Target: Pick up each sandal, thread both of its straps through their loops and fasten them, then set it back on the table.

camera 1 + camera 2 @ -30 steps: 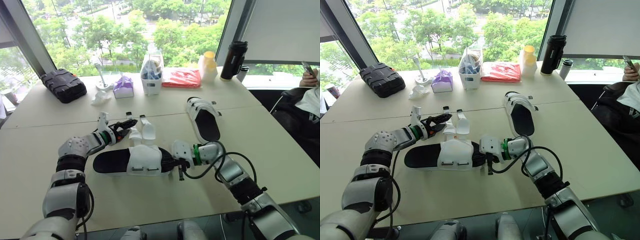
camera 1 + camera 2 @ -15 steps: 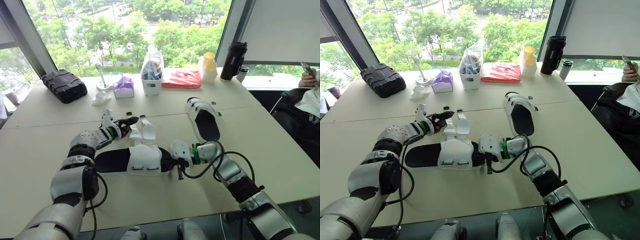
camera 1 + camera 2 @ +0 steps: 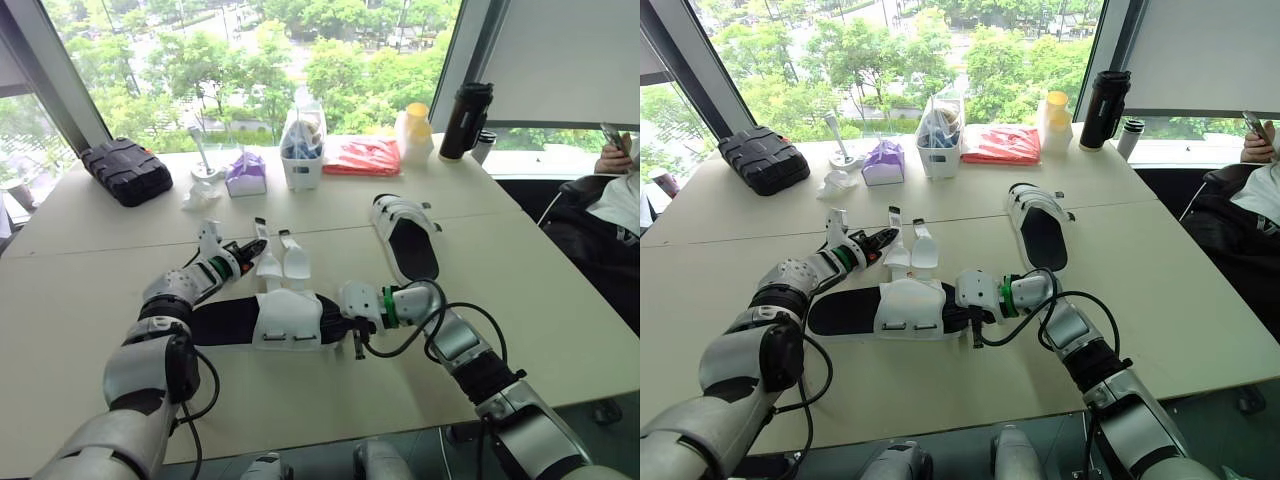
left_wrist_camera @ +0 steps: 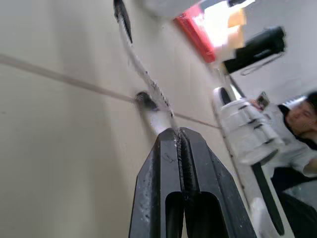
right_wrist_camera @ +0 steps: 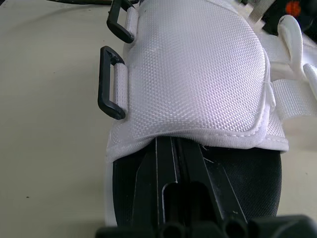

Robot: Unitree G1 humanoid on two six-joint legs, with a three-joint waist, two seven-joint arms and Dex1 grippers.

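The near sandal [image 3: 272, 320], black sole with a white upper, lies on the table [image 3: 80, 300]. Its two white straps [image 3: 283, 260] lie unfastened, pointing away from me. My left gripper [image 3: 253, 248] is shut, pinching the edge of the left strap [image 4: 148, 87] at its fingertips [image 4: 173, 136]. My right gripper [image 3: 350, 325] is shut at the sandal's open end, its fingers [image 5: 173, 163] tucked under the white upper [image 5: 198, 69] on the black footbed. Two black buckle loops [image 5: 113, 82] stick out on the upper's near side. The second sandal [image 3: 405, 238] lies further back to the right.
Along the window stand a black case [image 3: 126, 170], a purple tissue pack [image 3: 245, 173], a white bin [image 3: 304, 150], a red packet [image 3: 362, 157], a yellow-capped bottle [image 3: 415, 130] and a black flask [image 3: 465, 120]. A person [image 3: 615, 190] sits at the far right.
My left gripper was open beside the straps, reached in and closed on the left strap. The right gripper stayed under the upper.
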